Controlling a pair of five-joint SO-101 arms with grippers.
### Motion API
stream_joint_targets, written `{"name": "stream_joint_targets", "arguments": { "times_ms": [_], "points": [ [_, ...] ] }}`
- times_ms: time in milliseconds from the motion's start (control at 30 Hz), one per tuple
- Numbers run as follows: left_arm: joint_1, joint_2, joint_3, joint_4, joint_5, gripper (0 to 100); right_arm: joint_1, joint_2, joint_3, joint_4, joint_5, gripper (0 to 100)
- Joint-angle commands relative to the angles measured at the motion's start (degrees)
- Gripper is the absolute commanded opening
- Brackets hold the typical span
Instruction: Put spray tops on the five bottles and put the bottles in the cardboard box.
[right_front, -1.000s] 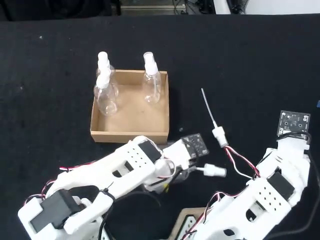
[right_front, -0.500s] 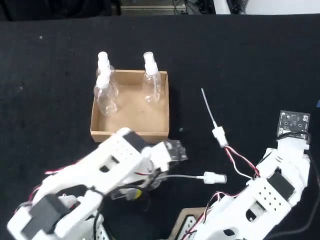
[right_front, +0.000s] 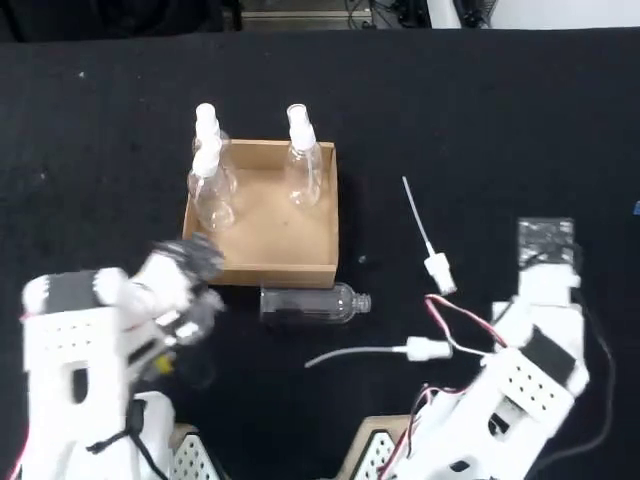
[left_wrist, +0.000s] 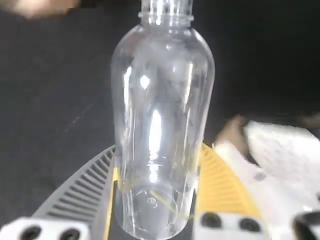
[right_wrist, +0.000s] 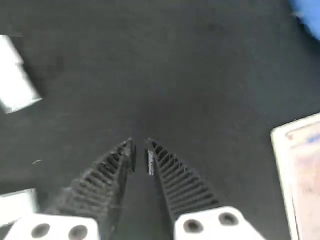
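This looks like a robot lab or a workshop. Two small robot arms stand side by side at a table (right_front: 500, 100) with a black cloth over it: the left arm (right_front: 80, 350) and the right arm (right_front: 530, 380). They are made of plain white plastic parts. Thin red, white and black wires (right_front: 452, 318) hang loose from them. Behind the far edge of the table, dark cables (right_front: 385, 12) lie in a bunch. On the cloth there are a cardboard box (right_front: 260, 272), a clear plastic bottle (right_front: 315, 305) and loose spray tops (right_front: 428, 349).
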Motion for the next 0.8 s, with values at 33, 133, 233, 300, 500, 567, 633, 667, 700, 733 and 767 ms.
{"name": "stream_joint_targets", "arguments": {
  "times_ms": [33, 133, 233, 300, 500, 567, 633, 667, 700, 733, 767],
  "points": [
    [-25.2, 1.1, -1.2, -15.3, 5.2, 5, -9.1, 0.2, -8.2, 8.4, -0.1, 2.6],
    [-35.7, 7.6, -1.2, -23.3, 7.6, 5, -16.5, 0.2, -11.2, 13.0, -3.3, 2.6],
    [-42.9, 16.4, -1.3, -29.0, 7.9, 5, -26.5, 0.5, -11.9, 14.4, -7.4, 2.6],
    [-45.9, 21.6, -2.1, -31.7, 7.6, 5, -33.6, 0.7, -11.3, 14.8, -8.9, 2.6],
    [-50.9, 32.9, -7.3, -32.5, -4.6, 24, -48.9, 0.3, -6.1, 12.5, -13.7, 2.6],
    [-51.6, 34.6, -9.0, -32.0, -8.5, 29, -52.3, 0.3, -2.9, 8.9, -16.6, 2.6],
    [-51.6, 35.2, -11.0, -31.3, -8.4, 30, -53.7, 0.3, -0.4, 6.4, -17.1, 2.6],
    [-51.1, 35.1, -12.4, -30.2, -7.9, 29, -53.7, 0.3, 0.5, 5.6, -16.7, 2.6],
    [-50.9, 35.1, -13.8, -29.1, -7.9, 29, -53.7, 0.3, 1.1, 5.0, -16.5, 2.6],
    [-49.7, 35.4, -15.1, -28.1, -7.9, 29, -53.7, 0.3, 1.5, 4.6, -16.6, 2.6],
    [-48.6, 35.5, -16.0, -27.3, -7.9, 29, -53.7, 0.3, 1.9, 4.3, -16.8, 2.6]
  ]
}}
